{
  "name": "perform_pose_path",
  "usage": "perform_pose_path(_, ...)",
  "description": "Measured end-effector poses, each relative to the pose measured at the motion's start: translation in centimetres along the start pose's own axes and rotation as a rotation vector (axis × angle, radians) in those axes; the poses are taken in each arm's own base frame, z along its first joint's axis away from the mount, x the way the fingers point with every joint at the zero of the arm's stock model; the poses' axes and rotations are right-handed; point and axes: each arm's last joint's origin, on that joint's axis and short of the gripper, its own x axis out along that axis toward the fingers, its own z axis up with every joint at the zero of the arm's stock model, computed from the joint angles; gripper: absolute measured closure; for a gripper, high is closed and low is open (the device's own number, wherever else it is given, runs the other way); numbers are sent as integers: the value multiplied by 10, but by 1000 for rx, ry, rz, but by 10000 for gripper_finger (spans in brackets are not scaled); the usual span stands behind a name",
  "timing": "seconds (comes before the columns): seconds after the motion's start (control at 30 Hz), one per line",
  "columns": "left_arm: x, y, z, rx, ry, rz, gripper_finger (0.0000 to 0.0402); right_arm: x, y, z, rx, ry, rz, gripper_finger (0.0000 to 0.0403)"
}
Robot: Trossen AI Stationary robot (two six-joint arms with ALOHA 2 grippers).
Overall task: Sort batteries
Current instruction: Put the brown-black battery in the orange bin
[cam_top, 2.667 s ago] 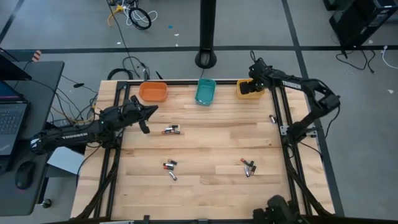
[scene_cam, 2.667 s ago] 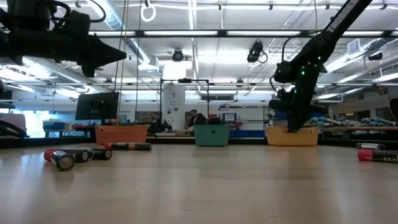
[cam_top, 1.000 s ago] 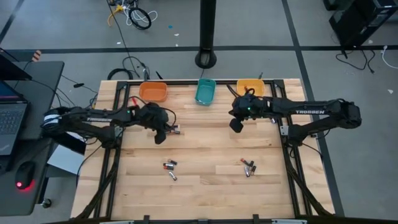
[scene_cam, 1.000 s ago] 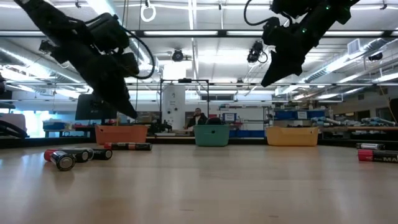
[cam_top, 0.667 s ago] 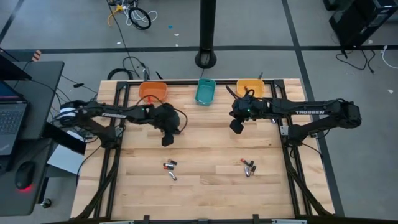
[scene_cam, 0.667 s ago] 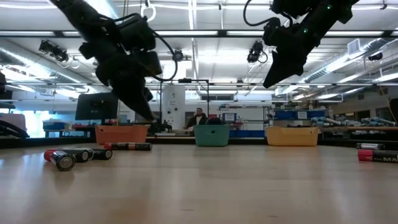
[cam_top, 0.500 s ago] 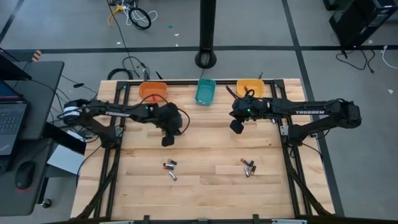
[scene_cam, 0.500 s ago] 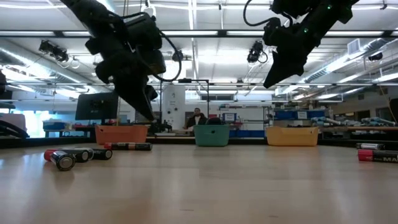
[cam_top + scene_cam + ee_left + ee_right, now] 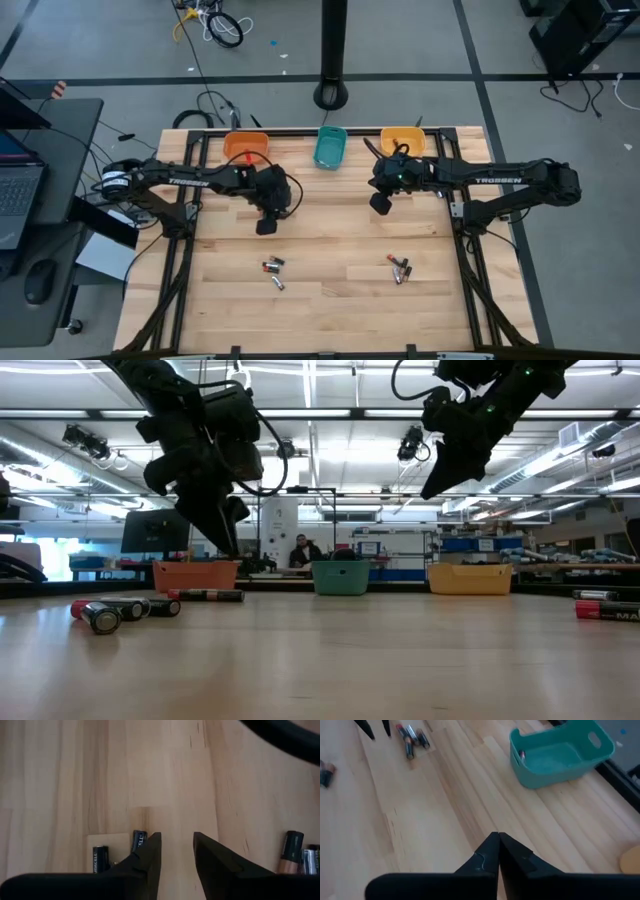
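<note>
Small batteries lie loose on the wooden table: one group (image 9: 272,266) at the near left, another (image 9: 400,269) at the near right. My left gripper (image 9: 265,226) hovers open above the table at centre left, nothing between its fingers. In its wrist view two black batteries (image 9: 100,859) lie beside one fingertip, and others (image 9: 292,852) lie farther off. My right gripper (image 9: 380,205) hangs shut in the air right of centre, holding nothing. In its wrist view more batteries (image 9: 412,740) lie on the wood.
An orange bin (image 9: 246,148), a teal bin (image 9: 330,147) and a yellow bin (image 9: 402,140) stand along the far edge. The teal bin (image 9: 560,752) holds one small battery (image 9: 521,754). A person shows in the room behind the table (image 9: 297,550). Bare wood lies between the two arms.
My left gripper has swung from the left side toward the table's right and a little toward the near edge. It now hangs over the spot where a small group of batteries lay in plain view. The batteries have not moved.
</note>
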Motion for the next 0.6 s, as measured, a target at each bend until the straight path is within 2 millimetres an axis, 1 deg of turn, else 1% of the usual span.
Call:
perform_pose_path(0.17,0,-2,-2,-2,27,-8,280,4,0,-3,3,-16,4,391)
perform_pose_path(0.33,0,-2,-5,-7,54,-9,276,9,-1,-10,9,-24,6,375)
perform_pose_path(0.43,0,-2,-6,-8,59,-10,267,13,-1,-15,14,-24,6,373)
perform_pose_path(0.6,0,-2,-5,-5,53,4,242,16,-2,-21,12,-22,6,386)
